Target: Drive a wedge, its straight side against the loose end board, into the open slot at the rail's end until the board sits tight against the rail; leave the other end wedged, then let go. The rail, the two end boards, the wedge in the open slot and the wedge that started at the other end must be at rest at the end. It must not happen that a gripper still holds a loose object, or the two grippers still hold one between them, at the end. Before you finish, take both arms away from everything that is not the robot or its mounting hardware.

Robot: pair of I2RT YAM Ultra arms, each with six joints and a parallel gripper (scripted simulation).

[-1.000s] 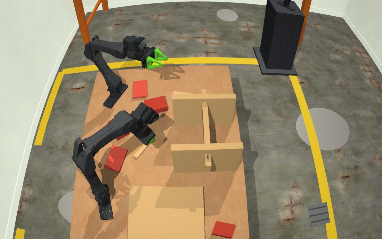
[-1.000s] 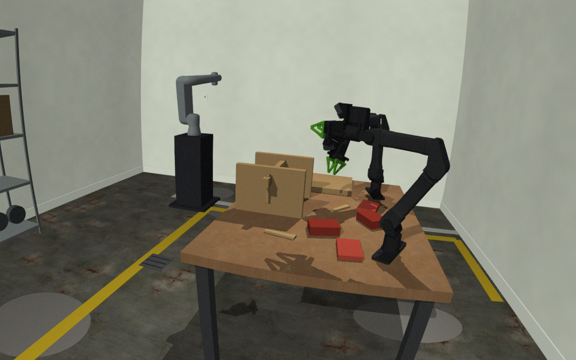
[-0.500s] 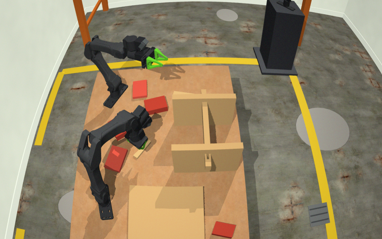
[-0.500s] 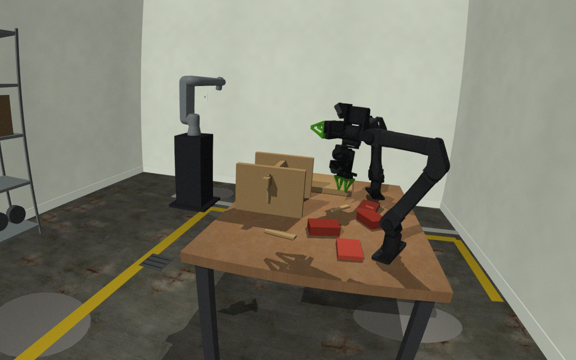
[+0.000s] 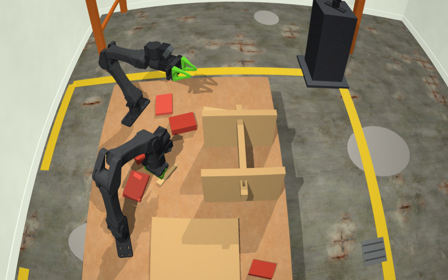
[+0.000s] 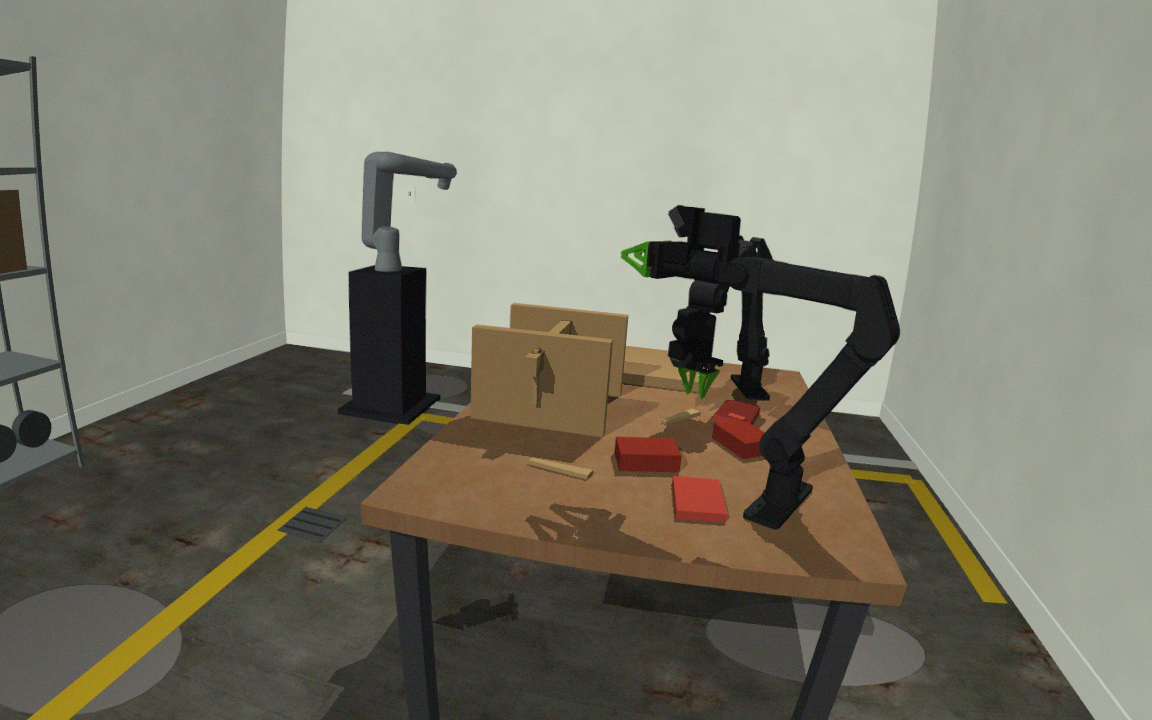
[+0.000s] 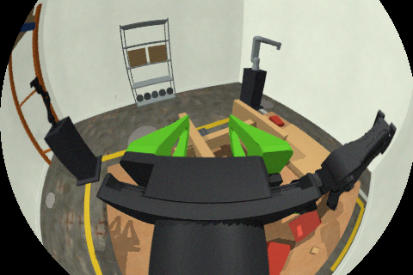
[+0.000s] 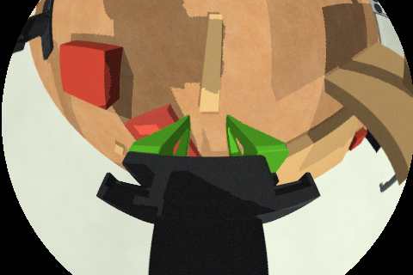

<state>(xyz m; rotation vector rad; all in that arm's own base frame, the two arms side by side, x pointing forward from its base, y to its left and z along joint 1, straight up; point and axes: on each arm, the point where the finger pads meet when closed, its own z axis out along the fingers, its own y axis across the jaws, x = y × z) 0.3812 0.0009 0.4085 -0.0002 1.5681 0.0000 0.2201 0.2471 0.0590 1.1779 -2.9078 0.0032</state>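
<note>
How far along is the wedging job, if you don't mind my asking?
Already done: the rail's other end looks wedged. In progress: the open right hand is above a loose wedge; neither hand holds anything. Left: grasp it, drive it into the visibly open slot, release, withdraw both arms.
</note>
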